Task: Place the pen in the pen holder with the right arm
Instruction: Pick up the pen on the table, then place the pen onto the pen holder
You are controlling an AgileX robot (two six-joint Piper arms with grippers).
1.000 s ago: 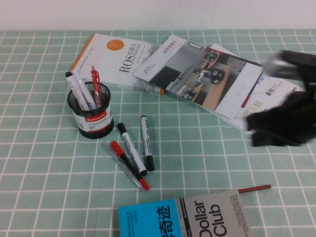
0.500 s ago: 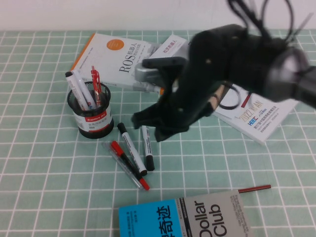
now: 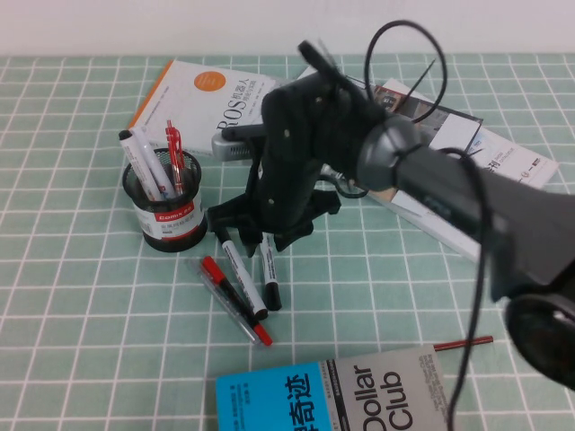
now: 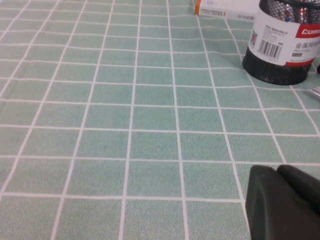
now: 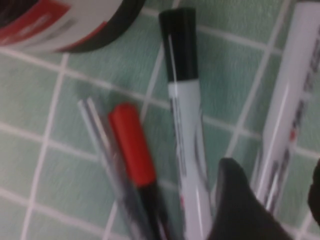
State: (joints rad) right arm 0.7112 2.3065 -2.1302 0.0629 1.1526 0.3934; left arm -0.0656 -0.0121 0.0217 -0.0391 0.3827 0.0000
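Right gripper (image 3: 258, 235), jaws apart, low over the pen (image 3: 271, 269) beside the pen holder (image 3: 165, 205). Light, rigid, slick; best pinched mid-barrel. Left gripper (image 4: 285, 202) parked, state unclear.

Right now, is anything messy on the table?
Yes. Pens lie loose beside the holder, not in it. The right gripper hangs open over them; the left gripper sits apart.

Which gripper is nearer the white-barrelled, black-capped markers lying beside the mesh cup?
Right. The right gripper hangs open directly over the white-barrelled black-capped markers, fingers astride one. The left gripper sits low over bare cloth beyond the black wire-mesh pen holder.
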